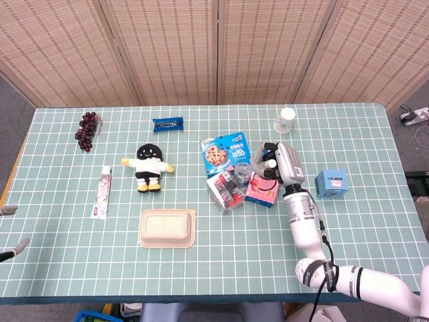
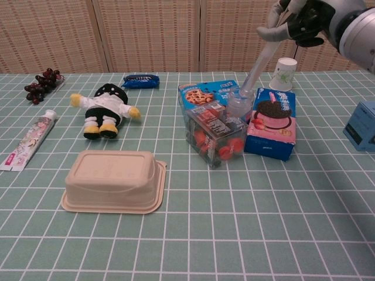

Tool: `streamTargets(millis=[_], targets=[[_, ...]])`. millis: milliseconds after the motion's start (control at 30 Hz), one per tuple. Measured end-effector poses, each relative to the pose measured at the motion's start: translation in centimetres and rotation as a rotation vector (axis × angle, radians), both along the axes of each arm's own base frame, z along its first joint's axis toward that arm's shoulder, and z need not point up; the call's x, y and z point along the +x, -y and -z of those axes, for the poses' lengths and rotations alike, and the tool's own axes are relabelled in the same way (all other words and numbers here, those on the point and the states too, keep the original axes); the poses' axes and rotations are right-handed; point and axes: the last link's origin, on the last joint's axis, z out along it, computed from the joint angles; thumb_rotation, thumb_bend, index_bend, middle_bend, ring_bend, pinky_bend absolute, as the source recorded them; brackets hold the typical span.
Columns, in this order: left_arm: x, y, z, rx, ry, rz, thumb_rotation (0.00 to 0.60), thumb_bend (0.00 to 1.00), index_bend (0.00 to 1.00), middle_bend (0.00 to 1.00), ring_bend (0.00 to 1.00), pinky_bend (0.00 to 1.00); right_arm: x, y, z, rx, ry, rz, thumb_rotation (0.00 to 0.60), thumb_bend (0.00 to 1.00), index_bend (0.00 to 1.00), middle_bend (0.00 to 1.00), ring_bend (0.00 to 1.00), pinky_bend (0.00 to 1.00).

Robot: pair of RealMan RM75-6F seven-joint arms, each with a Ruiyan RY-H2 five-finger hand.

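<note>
Left hand [image 1: 10, 231] is idling at the surface's [image 1: 67, 268] far left edge, fingers apart on nothing, while the right hand [image 2: 302, 20] is pinching a translucent tube [image 2: 258, 61] angled into the small clear cup [image 2: 240, 104] between the cookie bag [image 2: 202, 92] and Oreo box [image 2: 270, 123], needing a steady tip.

This looks like a robot test lab, not a home: a table [image 1: 375, 221] under a green grid-marked cloth, woven folding screens [image 1: 214, 50] closing off the back, a power strip [image 1: 410, 115] on grey floor, and unrelated props, grapes [image 1: 86, 129] to plush doll [image 1: 147, 166], laid out apart.
</note>
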Motion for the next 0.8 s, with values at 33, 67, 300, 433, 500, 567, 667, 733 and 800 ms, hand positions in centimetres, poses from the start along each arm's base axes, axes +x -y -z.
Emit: streamTargets(millis=[33,67,300,433,500,567,667,733,800], targets=[[0.0,0.0,0.0,0.001,0.002,0.000,0.600,0.14,0.36,0.35,0.30,0.45,-0.1,0.1,0.1,0.002,0.000,0.001,0.600,0.53,0.83,1.00,1.00,1.00],[0.0,0.0,0.0,0.001,0.003,-0.001,0.600,0.14,0.36,0.35,0.30,0.45,-0.1,0.2,0.3,0.004,0.000,0.003,0.600,0.53,0.83,1.00,1.00,1.00],[-0.1,-0.1,-0.1,0.000,0.009,-0.003,0.600,0.14,0.36,0.35,0.30,0.45,-0.4,0.8,1.3,0.020,-0.003,0.014,0.600,0.53,0.83,1.00,1.00,1.00],[-0.2,-0.1,-0.2,0.002,0.013,-0.004,0.600,0.14,0.36,0.35,0.30,0.45,-0.5,1.2,1.9,0.029,-0.003,0.023,0.600,0.53,0.83,1.00,1.00,1.00],[-0.2,-0.1,-0.3,0.003,0.015,-0.005,0.600,0.14,0.36,0.35,0.30,0.45,-0.6,1.4,2.3,0.034,-0.004,0.028,0.600,0.53,0.83,1.00,1.00,1.00],[-0.3,-0.1,-0.3,0.002,0.017,-0.006,0.600,0.14,0.36,0.35,0.30,0.45,-0.8,1.6,2.7,0.041,-0.003,0.033,0.600,0.53,0.83,1.00,1.00,1.00],[-0.3,-0.1,-0.4,0.003,0.019,-0.007,0.600,0.14,0.36,0.35,0.30,0.45,-1.0,1.9,3.3,0.050,-0.003,0.040,0.600,0.53,0.83,1.00,1.00,1.00],[-0.3,0.0,-0.4,0.004,0.020,-0.006,0.600,0.14,0.36,0.35,0.30,0.45,-1.0,2.1,3.6,0.056,-0.003,0.043,0.600,0.53,0.83,1.00,1.00,1.00],[-0.3,0.0,-0.4,0.005,0.021,-0.006,0.600,0.14,0.36,0.35,0.30,0.45,-1.1,2.3,4.0,0.063,-0.002,0.045,0.600,0.53,0.83,1.00,1.00,1.00]])
